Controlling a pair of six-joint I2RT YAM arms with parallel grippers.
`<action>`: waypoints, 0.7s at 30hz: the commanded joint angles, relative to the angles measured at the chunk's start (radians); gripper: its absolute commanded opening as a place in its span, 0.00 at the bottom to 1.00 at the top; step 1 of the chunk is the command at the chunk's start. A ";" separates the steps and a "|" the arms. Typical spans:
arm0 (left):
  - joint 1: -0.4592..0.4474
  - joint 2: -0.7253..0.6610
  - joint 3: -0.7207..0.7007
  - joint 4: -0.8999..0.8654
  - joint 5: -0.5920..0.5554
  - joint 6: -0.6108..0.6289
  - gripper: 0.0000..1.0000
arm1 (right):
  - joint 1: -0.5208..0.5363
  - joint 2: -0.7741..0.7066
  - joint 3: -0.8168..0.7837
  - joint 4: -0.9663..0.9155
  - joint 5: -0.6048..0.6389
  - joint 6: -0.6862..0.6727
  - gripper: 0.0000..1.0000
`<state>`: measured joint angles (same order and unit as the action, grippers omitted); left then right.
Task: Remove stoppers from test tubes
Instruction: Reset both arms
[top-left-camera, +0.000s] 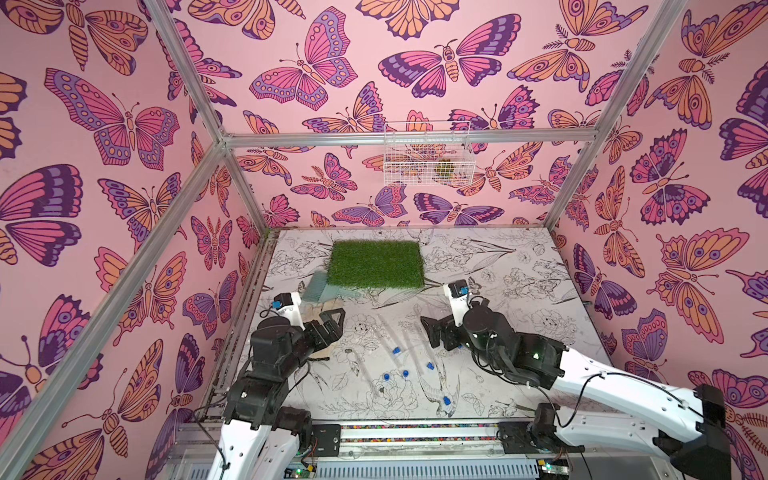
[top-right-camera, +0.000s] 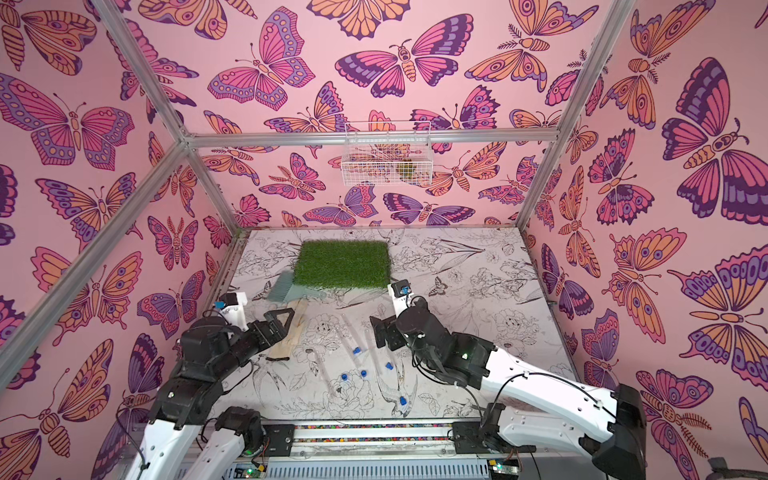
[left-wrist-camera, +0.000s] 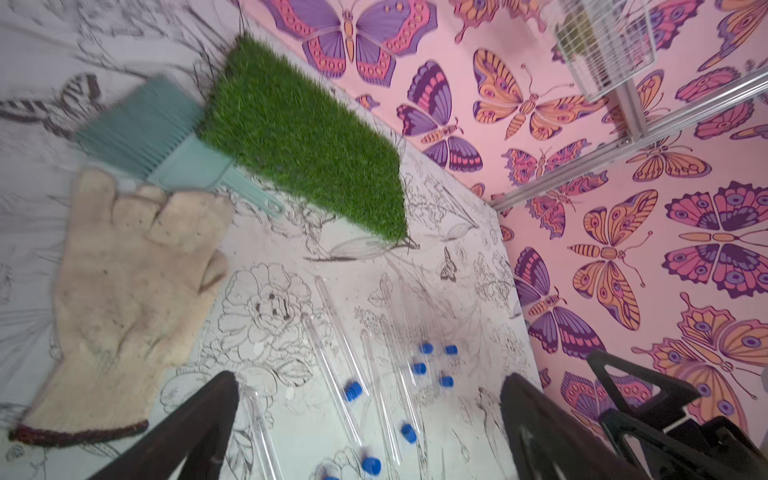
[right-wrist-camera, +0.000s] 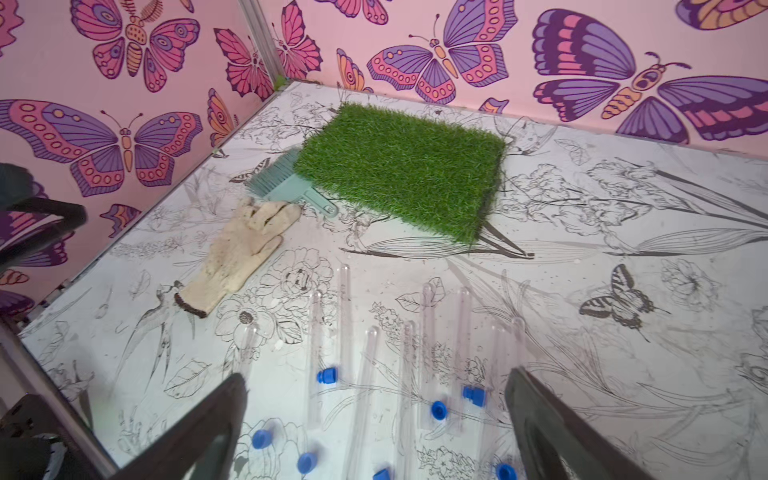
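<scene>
The left gripper (left-wrist-camera: 370, 376) and right gripper (right-wrist-camera: 376, 374) both hover with fingers spread wide and empty, clear test tubes (right-wrist-camera: 344, 316) and blue stoppers (right-wrist-camera: 327, 375) lying between and just beyond their fingertips; several stoppers look loose, others possibly still plugged in.

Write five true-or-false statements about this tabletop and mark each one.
1. The test tubes lie flat on the table. True.
2. The stoppers are red. False: they are blue.
3. The glove lies on the grass mat. False: it lies on the table, next to the brush.
4. The left gripper and the right gripper are both open and empty. True.
5. The brush lies beside the grass mat. True.
</scene>
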<state>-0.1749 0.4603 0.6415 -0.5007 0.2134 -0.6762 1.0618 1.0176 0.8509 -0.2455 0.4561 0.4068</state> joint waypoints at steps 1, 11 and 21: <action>0.004 -0.037 -0.036 0.073 -0.090 0.081 1.00 | -0.004 -0.054 -0.060 0.119 0.140 -0.044 0.99; 0.005 0.027 -0.049 0.118 -0.244 0.187 1.00 | -0.147 -0.200 -0.237 0.375 0.198 -0.354 0.99; 0.005 0.143 -0.083 0.289 -0.368 0.447 1.00 | -0.745 -0.189 -0.258 0.305 -0.105 -0.272 0.99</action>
<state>-0.1753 0.5854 0.5774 -0.3027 -0.0673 -0.3473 0.4625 0.8032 0.5983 0.0723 0.4728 0.1001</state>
